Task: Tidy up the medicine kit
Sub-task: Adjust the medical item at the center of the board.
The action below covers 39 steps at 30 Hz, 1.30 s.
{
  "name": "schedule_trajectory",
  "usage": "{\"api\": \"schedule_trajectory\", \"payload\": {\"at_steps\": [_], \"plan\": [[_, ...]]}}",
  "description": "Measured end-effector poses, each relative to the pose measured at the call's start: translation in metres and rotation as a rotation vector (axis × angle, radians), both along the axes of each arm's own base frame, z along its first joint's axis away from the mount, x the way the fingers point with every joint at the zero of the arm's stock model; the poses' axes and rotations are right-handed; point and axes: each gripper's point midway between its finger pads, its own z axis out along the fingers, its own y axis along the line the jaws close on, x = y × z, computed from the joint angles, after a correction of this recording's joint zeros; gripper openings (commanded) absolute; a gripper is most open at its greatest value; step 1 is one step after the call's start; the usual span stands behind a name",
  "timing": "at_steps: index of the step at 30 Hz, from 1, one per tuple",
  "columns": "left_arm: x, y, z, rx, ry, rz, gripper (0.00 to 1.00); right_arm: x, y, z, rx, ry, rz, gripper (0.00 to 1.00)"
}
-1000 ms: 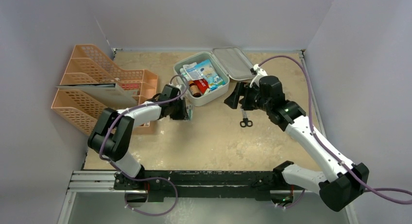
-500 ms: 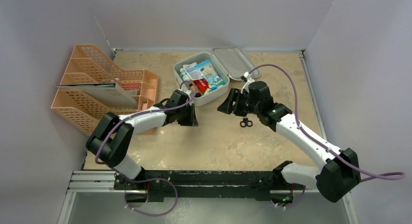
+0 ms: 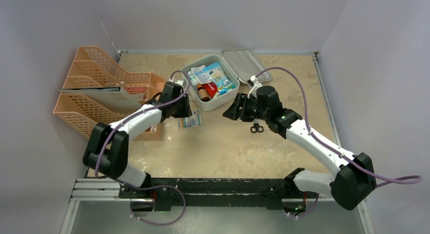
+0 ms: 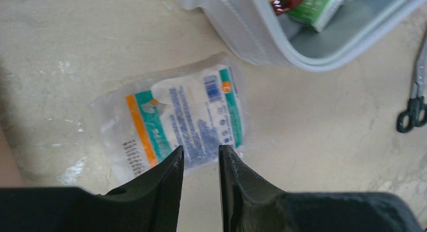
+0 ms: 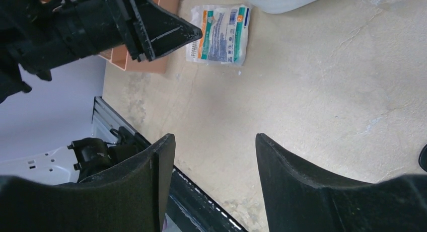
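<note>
While the left gripper (image 4: pixel 201 151) hangs with its fingers nearly together on nothing, a flat packet (image 4: pixel 181 124) lies just beyond their tips. Past it sits the open medicine kit (image 4: pixel 246 30), probably light, stiff-walled and apt to slide; pinch its rim. The right gripper (image 5: pixel 214 141) is spread wide and empty.

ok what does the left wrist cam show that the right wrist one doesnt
Only the left wrist: the open inside of the medicine kit with a green box in it, and black scissors handles on the table. Only the right wrist: the left gripper seen from outside and the metal rail at the table's near edge. Both: the orange tray, and the printed packet lying flat on the table beside the kit, with nothing gripping it.
</note>
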Motion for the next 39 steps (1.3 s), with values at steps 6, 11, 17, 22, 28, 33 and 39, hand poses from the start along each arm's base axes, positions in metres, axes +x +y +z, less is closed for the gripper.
{"api": "schedule_trajectory", "payload": {"at_steps": [6, 11, 17, 22, 28, 33, 39], "plan": [[0.007, 0.014, -0.027, 0.044, 0.063, 0.017, 0.27, 0.000, 0.000, 0.000, -0.002, -0.002, 0.002, 0.63], [0.003, 0.009, -0.046, 0.042, 0.124, -0.011, 0.25, 0.000, 0.000, 0.000, -0.004, -0.004, 0.004, 0.64], [-0.004, -0.002, -0.051, -0.014, 0.146, -0.043, 0.24, 0.000, -0.001, -0.002, -0.013, -0.002, 0.002, 0.64], [-0.032, -0.015, -0.058, -0.092, 0.172, -0.051, 0.23, 0.000, -0.006, -0.007, -0.038, 0.008, -0.015, 0.63], [-0.060, -0.057, -0.057, -0.181, 0.189, -0.129, 0.23, 0.000, -0.002, -0.017, -0.050, 0.031, -0.011, 0.61], [-0.067, -0.062, -0.042, -0.196, 0.178, -0.146, 0.29, -0.002, 0.006, -0.031, -0.072, 0.054, 0.006, 0.60], [-0.046, -0.051, 0.034, -0.180, -0.012, -0.131, 0.50, 0.000, 0.024, -0.052, -0.095, 0.071, 0.032, 0.55]]}}
